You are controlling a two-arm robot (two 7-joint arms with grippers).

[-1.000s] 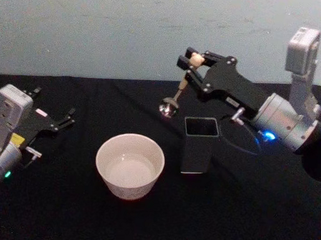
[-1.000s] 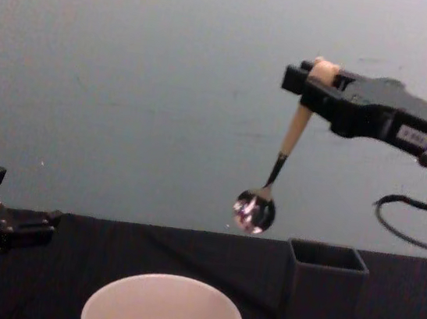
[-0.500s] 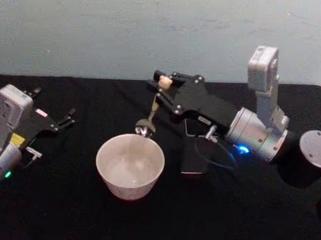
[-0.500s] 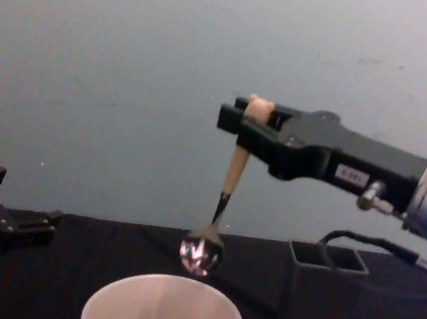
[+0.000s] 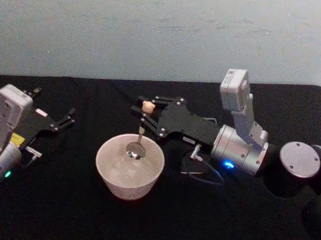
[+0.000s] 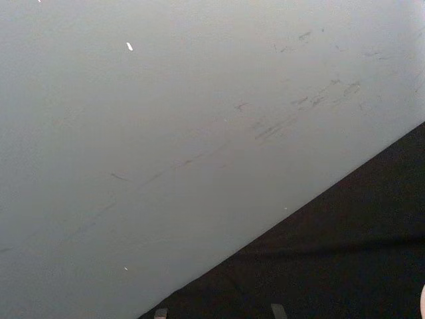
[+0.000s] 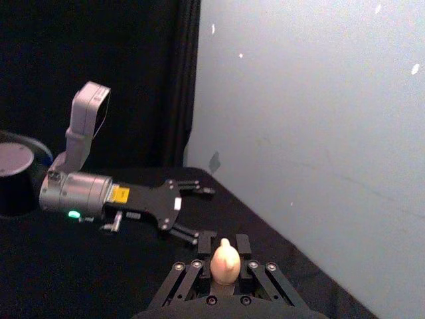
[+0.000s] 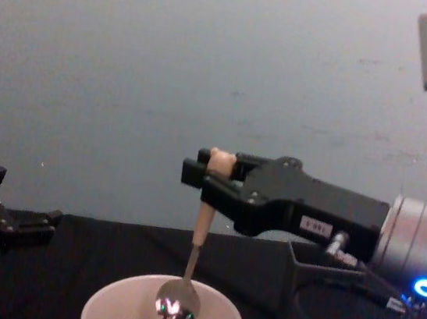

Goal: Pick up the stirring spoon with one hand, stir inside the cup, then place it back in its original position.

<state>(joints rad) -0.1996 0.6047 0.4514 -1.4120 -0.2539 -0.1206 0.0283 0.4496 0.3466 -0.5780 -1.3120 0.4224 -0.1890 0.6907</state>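
Beige-handled stirring spoon (image 8: 202, 222): clamped in right gripper (image 5: 146, 108), bowl held inside cup (image 5: 125, 188). Left gripper (image 5: 53, 107): parked, fingers spread.

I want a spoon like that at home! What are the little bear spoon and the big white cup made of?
The stirring spoon, pinched by the right gripper, has a shiny mirror-like bowl and thin neck, likely metal. Its matte beige handle could be wood or plastic. The cup is smooth, thick-rimmed and cream-white, so probably ceramic, maybe plastic. The left gripper sits idle on the left.
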